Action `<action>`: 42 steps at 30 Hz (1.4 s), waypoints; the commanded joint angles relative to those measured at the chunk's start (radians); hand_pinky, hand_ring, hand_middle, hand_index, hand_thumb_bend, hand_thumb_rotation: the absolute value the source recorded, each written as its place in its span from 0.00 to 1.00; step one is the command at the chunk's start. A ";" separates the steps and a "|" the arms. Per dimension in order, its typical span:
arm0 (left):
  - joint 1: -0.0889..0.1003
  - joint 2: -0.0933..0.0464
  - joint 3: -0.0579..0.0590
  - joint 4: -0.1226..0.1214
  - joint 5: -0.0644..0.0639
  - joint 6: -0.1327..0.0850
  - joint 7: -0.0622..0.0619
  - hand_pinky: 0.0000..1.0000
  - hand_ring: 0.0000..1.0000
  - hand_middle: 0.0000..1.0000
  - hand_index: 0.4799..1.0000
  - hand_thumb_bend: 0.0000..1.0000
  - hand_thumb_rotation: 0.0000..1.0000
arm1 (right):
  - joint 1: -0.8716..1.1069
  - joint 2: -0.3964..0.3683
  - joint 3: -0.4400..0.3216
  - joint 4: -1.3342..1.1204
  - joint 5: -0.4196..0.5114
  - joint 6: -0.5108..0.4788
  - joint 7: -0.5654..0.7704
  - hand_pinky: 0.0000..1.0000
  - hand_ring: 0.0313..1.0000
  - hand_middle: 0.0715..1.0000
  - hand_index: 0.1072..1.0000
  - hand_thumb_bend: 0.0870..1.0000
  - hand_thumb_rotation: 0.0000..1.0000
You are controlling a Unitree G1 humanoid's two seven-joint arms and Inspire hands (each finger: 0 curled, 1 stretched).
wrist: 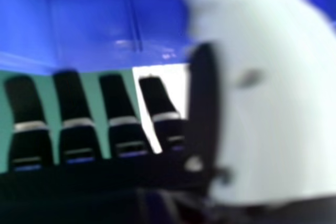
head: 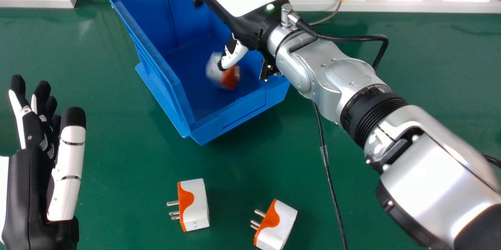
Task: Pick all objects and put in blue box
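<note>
Nearest the robot, the right-hand adapter (head: 275,225) lies on the green surface (head: 121,187), its long axis slanting from near left to far right and its prongs aimed far left. A little farther out and to the left, the left-hand adapter (head: 194,205) lies with its long axis running almost straight near to far, prongs pointing left. The left robot hand (head: 68,171) rests off to that side, fingers extended and empty, and is the nearer hand to this one.

Beyond both sits the blue box (head: 182,97), with the right robot hand (head: 233,52) over it. That hand is partly open, its fingers (wrist: 71,98) straight; a third adapter (head: 230,78), blurred, is inside the box's outline just by the thumb, probably being let go.

Judging from this, the next pick with the right arm turns on coming back toward the robot: the right-hand adapter lies nearly straight back, slightly right, the left-hand one back and left.
</note>
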 commanded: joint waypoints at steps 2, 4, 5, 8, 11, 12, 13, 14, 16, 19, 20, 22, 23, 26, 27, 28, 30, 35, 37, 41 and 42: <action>-0.004 0.005 -0.004 -0.015 0.009 -0.014 0.001 1.00 1.00 1.00 1.00 0.52 0.82 | -0.005 -0.013 -0.001 -0.036 0.010 -0.010 -0.035 0.87 0.93 0.94 0.94 0.72 0.65; -0.008 0.005 -0.004 -0.012 0.002 -0.017 -0.002 1.00 1.00 1.00 1.00 0.52 0.82 | 0.001 -0.018 -0.005 -0.046 0.013 -0.014 -0.046 0.90 0.95 0.96 0.96 0.73 0.70; -0.009 0.005 -0.003 -0.011 0.006 -0.018 0.000 1.00 1.00 1.00 1.00 0.52 0.82 | 0.006 -0.021 -0.007 -0.056 0.014 -0.014 -0.058 0.90 0.95 0.96 0.96 0.73 0.70; -0.009 0.004 -0.003 -0.009 0.014 -0.020 0.004 1.00 1.00 1.00 1.00 0.52 0.82 | 0.016 -0.028 -0.014 -0.074 0.019 -0.019 -0.077 0.91 0.97 0.98 0.97 0.73 0.72; -0.012 0.005 -0.003 -0.006 0.018 -0.021 0.005 1.00 1.00 1.00 1.00 0.52 0.81 | 0.036 -0.049 -0.024 -0.121 0.025 -0.033 -0.097 0.91 0.98 0.99 0.98 0.72 0.73; -0.013 0.004 -0.004 -0.005 0.020 -0.020 0.006 1.00 1.00 1.00 1.00 0.52 0.81 | 0.049 -0.060 -0.030 -0.146 0.028 -0.043 -0.111 0.90 0.99 0.99 0.99 0.71 0.73; -0.014 0.003 -0.005 -0.005 0.022 -0.017 0.008 1.00 1.00 1.00 1.00 0.52 0.81 | 0.068 -0.075 -0.036 -0.177 0.029 -0.053 -0.130 0.90 0.99 0.99 0.99 0.71 0.73; -0.016 0.001 -0.006 -0.006 0.023 -0.013 0.010 1.00 1.00 1.00 1.00 0.52 0.81 | 0.090 -0.090 -0.046 -0.213 0.033 -0.067 -0.145 0.89 0.99 0.99 0.99 0.70 0.72; -0.016 -0.003 -0.011 -0.008 0.025 -0.007 0.013 1.00 1.00 1.00 1.00 0.52 0.81 | 0.145 -0.127 -0.068 -0.298 0.045 -0.094 -0.161 0.87 0.98 0.99 0.99 0.67 0.73; -0.016 -0.007 -0.019 -0.008 0.015 -0.008 0.010 1.00 1.00 1.00 1.00 0.53 0.81 | 0.255 -0.193 -0.103 -0.464 0.051 -0.103 -0.155 0.87 0.99 1.00 1.00 0.64 0.77; -0.017 -0.009 -0.021 -0.006 0.014 -0.010 0.010 1.00 1.00 1.00 1.00 0.53 0.81 | 0.296 -0.218 -0.115 -0.523 0.053 -0.105 -0.151 0.87 0.99 1.00 1.00 0.64 0.77; -0.016 -0.013 -0.025 -0.006 0.020 -0.006 0.015 1.00 1.00 1.00 1.00 0.53 0.81 | 0.385 -0.264 -0.147 -0.646 0.066 -0.115 -0.138 0.87 0.99 1.00 1.00 0.64 0.84; -0.015 -0.014 -0.026 -0.007 0.032 -0.002 0.020 1.00 1.00 1.00 1.00 0.53 0.81 | 0.439 -0.291 -0.164 -0.717 0.073 -0.121 -0.126 0.87 0.99 1.00 1.00 0.63 0.86; -0.013 -0.013 -0.028 0.004 0.060 -0.015 0.027 1.00 1.00 1.00 1.00 0.54 0.81 | 0.627 -0.375 -0.216 -0.919 0.082 -0.153 -0.116 0.88 0.99 1.00 1.00 0.63 0.88; -0.011 -0.014 -0.029 0.007 0.065 -0.019 0.029 1.00 1.00 1.00 1.00 0.55 0.82 | 0.685 -0.394 -0.233 -0.973 0.087 -0.163 -0.114 0.88 0.99 1.00 1.00 0.63 0.89; -0.010 -0.016 -0.030 0.005 0.064 -0.016 0.032 1.00 1.00 1.00 1.00 0.55 0.82 | 0.744 -0.409 -0.251 -1.020 0.096 -0.174 -0.115 0.88 0.99 1.00 1.00 0.63 0.89; -0.007 -0.020 -0.033 0.001 0.058 -0.009 0.036 1.00 1.00 1.00 1.00 0.53 0.83 | 0.859 -0.431 -0.284 -1.090 0.096 -0.188 -0.139 0.88 0.98 1.00 1.00 0.62 0.90; -0.007 -0.025 -0.032 -0.002 0.045 0.005 0.036 1.00 1.00 1.00 1.00 0.56 0.82 | 1.127 -0.454 -0.341 -1.195 0.076 -0.220 -0.214 0.86 0.97 1.00 1.00 0.62 0.89; -0.008 -0.024 -0.030 -0.003 0.046 0.009 0.037 1.00 1.00 1.00 1.00 0.58 0.82 | 1.204 -0.444 -0.346 -1.202 0.065 -0.229 -0.247 0.86 0.97 1.00 1.00 0.61 0.87; -0.003 -0.020 -0.027 -0.002 0.058 0.006 0.039 1.00 1.00 1.00 1.00 0.59 0.82 | 1.305 -0.430 -0.333 -1.165 0.017 -0.261 -0.341 0.86 0.97 1.00 1.00 0.62 0.86; -0.001 -0.020 -0.026 -0.002 0.058 0.003 0.039 1.00 1.00 1.00 1.00 0.59 0.82 | 1.324 -0.429 -0.326 -1.153 0.007 -0.269 -0.359 0.86 0.97 1.00 1.00 0.61 0.86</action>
